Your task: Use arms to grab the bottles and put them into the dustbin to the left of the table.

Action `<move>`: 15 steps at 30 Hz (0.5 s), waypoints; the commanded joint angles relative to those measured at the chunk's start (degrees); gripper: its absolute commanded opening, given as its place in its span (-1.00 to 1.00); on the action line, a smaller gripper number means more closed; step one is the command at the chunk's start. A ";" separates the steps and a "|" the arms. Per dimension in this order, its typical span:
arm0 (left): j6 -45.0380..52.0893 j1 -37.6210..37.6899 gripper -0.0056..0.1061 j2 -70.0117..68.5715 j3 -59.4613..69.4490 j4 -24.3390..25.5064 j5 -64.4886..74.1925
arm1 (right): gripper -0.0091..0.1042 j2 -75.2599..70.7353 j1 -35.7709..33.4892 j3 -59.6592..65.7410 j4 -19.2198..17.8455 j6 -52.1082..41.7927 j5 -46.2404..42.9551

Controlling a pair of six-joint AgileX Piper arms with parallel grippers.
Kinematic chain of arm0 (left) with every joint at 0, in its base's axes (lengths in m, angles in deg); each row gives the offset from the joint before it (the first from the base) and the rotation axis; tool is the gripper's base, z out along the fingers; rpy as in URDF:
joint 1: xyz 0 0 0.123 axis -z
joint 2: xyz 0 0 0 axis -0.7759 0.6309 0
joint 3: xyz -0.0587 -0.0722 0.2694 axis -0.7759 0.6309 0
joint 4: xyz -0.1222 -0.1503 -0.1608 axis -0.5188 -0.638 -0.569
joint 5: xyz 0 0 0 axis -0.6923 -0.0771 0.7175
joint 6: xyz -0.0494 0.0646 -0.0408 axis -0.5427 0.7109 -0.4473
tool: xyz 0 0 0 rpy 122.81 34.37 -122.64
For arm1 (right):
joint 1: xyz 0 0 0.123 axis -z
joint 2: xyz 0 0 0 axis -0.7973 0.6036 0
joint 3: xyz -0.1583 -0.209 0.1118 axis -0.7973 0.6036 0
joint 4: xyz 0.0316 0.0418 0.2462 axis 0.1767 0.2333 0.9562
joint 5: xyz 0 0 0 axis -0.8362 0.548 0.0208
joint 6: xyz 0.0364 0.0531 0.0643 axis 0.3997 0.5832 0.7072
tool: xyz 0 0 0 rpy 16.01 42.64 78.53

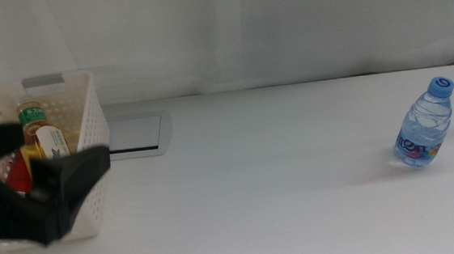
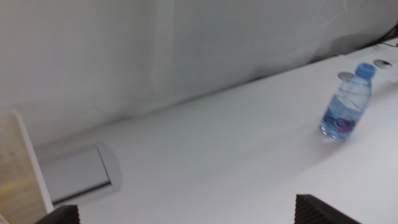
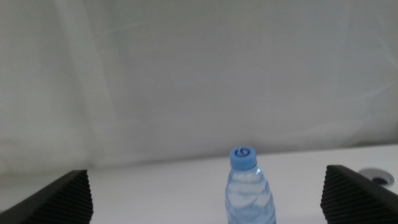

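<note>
The clear water bottle with a blue cap stands upright at the table's far right. It also shows in the left wrist view and the right wrist view. The white dustbin at the left holds the yellow-drink bottle and the red can. My left gripper is blurred and hangs by the dustbin's front, open and empty. My right gripper is open, with the water bottle a little ahead between its jaws. It is out of the middle view.
A grey inset panel lies in the white table just right of the dustbin, and shows in the left wrist view. A white curtain hangs behind the table. A small round grey fitting sits near the water bottle.
</note>
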 commanded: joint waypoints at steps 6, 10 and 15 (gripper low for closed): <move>-0.05 0.60 0.70 -6.25 7.78 -3.10 -0.86 | 0.98 9.84 0.38 -10.75 -2.81 -0.11 16.70; -0.05 0.60 0.70 -6.36 8.15 -3.10 -0.75 | 0.98 17.81 0.38 -13.60 -4.28 -0.11 17.07; -0.05 0.60 0.70 -6.36 8.15 -3.10 -0.99 | 0.98 25.92 0.38 -14.02 -4.48 3.62 14.16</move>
